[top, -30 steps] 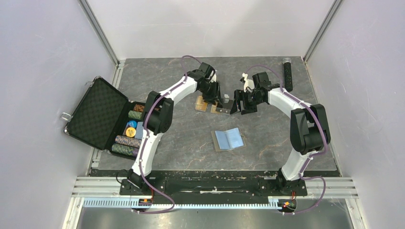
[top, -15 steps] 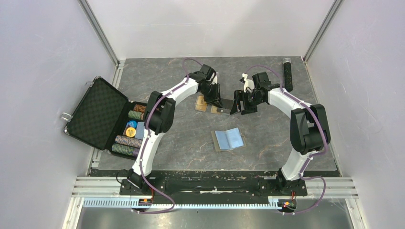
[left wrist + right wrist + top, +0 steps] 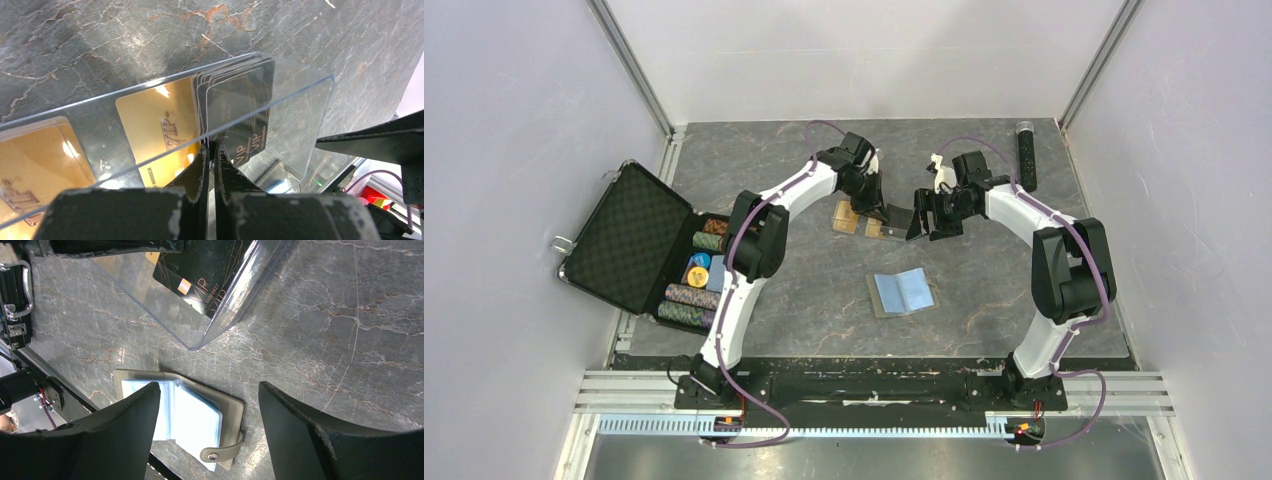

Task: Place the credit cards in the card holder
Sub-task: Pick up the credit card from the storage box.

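Left gripper (image 3: 212, 149), jaws pressed together at the near wall of the clear box (image 3: 300, 115); whether they pinch a card, the wall or nothing cannot be told. The credit cards (image 3: 150, 127) lie stacked inside that box, the right gripper (image 3: 921, 216) stands wide and empty at 3 o'clock, and the card holder (image 3: 901, 293) lies open at 6 o'clock, well apart. Risk: a lift could drag the light box along or spill cards, the tips meeting at its rim.
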